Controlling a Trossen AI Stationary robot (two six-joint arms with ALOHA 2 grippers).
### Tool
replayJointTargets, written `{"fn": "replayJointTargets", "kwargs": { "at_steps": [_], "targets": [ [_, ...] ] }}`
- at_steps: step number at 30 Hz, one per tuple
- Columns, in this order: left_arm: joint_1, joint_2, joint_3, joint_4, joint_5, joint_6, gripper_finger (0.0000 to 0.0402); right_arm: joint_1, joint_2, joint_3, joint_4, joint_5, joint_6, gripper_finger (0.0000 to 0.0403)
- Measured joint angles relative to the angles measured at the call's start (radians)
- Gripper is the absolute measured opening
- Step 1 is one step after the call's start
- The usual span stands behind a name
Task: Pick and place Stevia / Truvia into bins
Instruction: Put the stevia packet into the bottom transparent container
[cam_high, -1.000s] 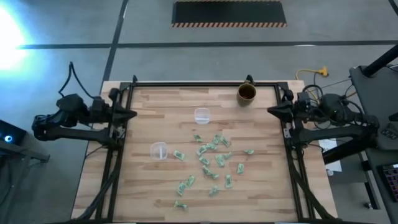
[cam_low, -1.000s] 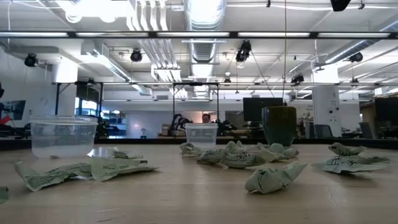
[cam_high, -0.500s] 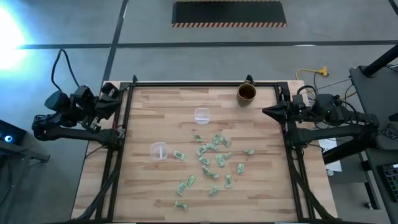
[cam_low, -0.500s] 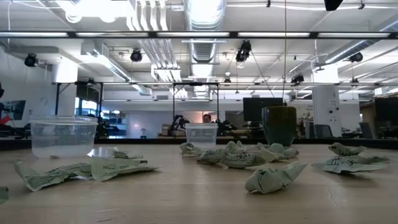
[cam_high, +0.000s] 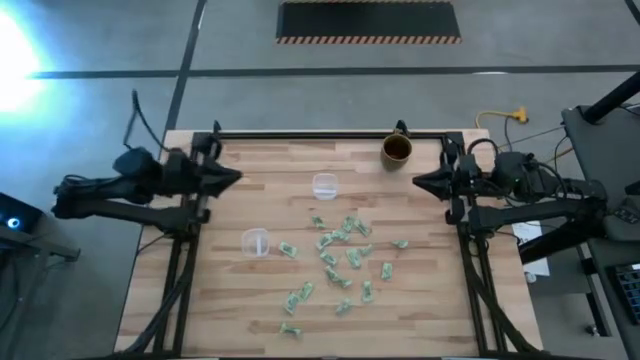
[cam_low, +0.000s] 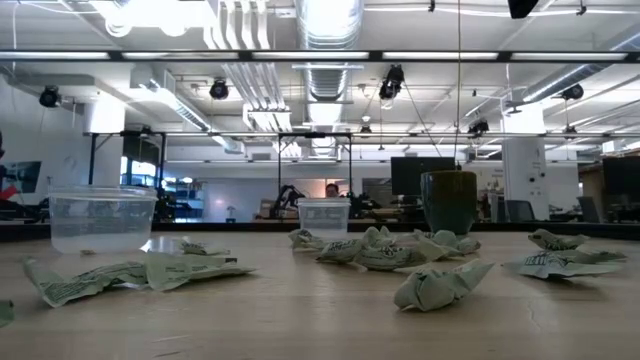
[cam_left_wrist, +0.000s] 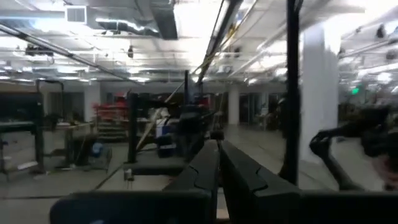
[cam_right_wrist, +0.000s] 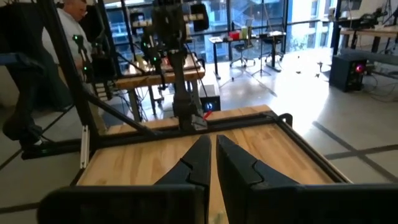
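Several pale green and white Stevia / Truvia sachets (cam_high: 340, 255) lie scattered on the middle of the wooden table, crumpled in the low view (cam_low: 440, 283). Two clear cups, the bins, stand upright left of and beyond them: one far (cam_high: 325, 185) (cam_low: 324, 215), one nearer (cam_high: 255, 241) (cam_low: 102, 218). My left gripper (cam_high: 238, 177) (cam_left_wrist: 217, 152) hovers shut above the table's left edge. My right gripper (cam_high: 415, 181) (cam_right_wrist: 212, 146) hovers shut above the right edge. Both are high above the table and far from the sachets.
A brown mug (cam_high: 397, 150) (cam_low: 448, 202) stands at the far edge, right of centre. A black frame (cam_high: 330, 135) runs around the table top. A person (cam_right_wrist: 74, 25) stands beyond the table's left side. Bare wood lies along the near edge.
My left gripper first drew back off the left edge, then swung inward over the table toward its right and tipped upward, staying shut. My right gripper has crept toward the table's left, staying shut. The sachets and cups have not moved.
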Motion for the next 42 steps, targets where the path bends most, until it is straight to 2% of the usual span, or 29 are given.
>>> {"fn": "replayJointTargets", "kwargs": {
  "at_steps": [4, 6, 9, 15, 18, 21, 25, 29, 37, 39, 42],
  "targets": [
    [0.000, 0.086, 0.004, 0.078, 0.016, -0.179, 0.0000, 0.000, 0.044, 0.000, 0.117, 0.008, 0.065, 0.0018],
    [0.000, 0.119, 0.007, 0.069, 0.112, -0.184, 0.0000, 0.000, 0.077, 0.000, 0.193, 0.004, 0.080, 0.0018],
    [-0.002, 0.155, 0.016, 0.079, 0.274, -0.183, 0.0000, 0.000, 0.123, 0.000, 0.271, -0.069, 0.039, 0.0018],
    [-0.001, 0.199, 0.030, 0.080, 0.285, -0.183, 0.0000, 0.000, 0.224, 0.063, 0.271, -0.084, -0.005, 0.0018],
    [-0.002, 0.204, 0.032, 0.085, 0.289, -0.192, 0.0000, 0.000, 0.264, 0.109, 0.268, -0.134, -0.033, 0.0018],
    [-0.002, 0.229, 0.029, 0.090, 0.289, -0.262, 0.0000, 0.000, 0.303, 0.160, 0.207, -0.154, -0.050, 0.0018],
    [-0.002, 0.286, 0.037, 0.082, 0.288, -0.281, 0.0006, 0.000, 0.351, 0.226, 0.084, -0.154, -0.079, 0.0028],
    [-0.013, 0.347, 0.060, 0.086, 0.289, -0.283, 0.0045, 0.000, 0.376, 0.270, 0.029, -0.158, -0.082, 0.0057],
    [-0.015, 0.434, 0.115, 0.076, 0.289, -0.287, 0.0164, 0.000, 0.374, 0.308, -0.075, -0.158, -0.049, 0.0143],
    [-0.015, 0.446, 0.118, 0.059, 0.289, -0.287, 0.0184, 0.000, 0.366, 0.308, -0.111, -0.158, -0.036, 0.0160],
    [-0.015, 0.465, 0.121, -0.013, 0.289, -0.287, 0.0192, 0.002, 0.360, 0.296, -0.179, -0.158, -0.003, 0.0176]
  ]
}}
